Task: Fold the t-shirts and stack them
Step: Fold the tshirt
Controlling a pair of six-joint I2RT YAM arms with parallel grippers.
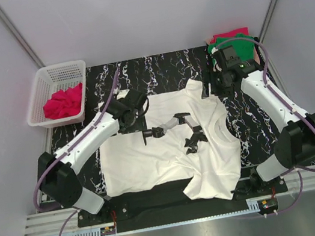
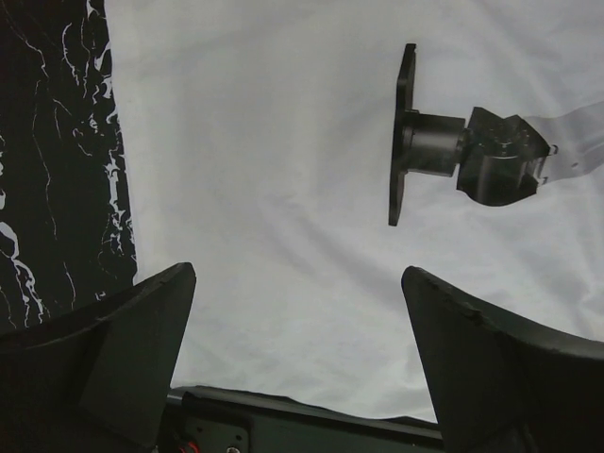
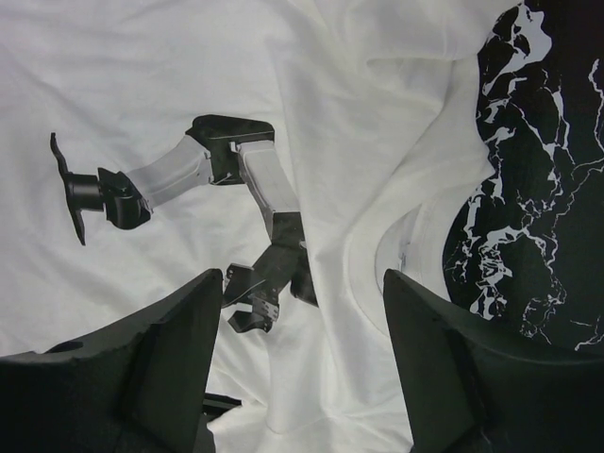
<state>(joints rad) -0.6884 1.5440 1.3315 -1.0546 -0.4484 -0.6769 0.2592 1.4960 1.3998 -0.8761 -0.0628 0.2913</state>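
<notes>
On the table you have one white shirt spread beneath both sets of fingers. One basket well beyond the left gripper holds one bunched red shirt, and one green shirt lies folded beyond the right gripper. One printed robot arm shows on the white shirt just ahead of both grippers, whose two fingers each stand wide apart, grasping nothing.

The spread-out white cotton t-shirt contrasts with the black, white-veined marbled desk. The crumpled t-shirt is pinkish-red, the folded t-shirt green.
</notes>
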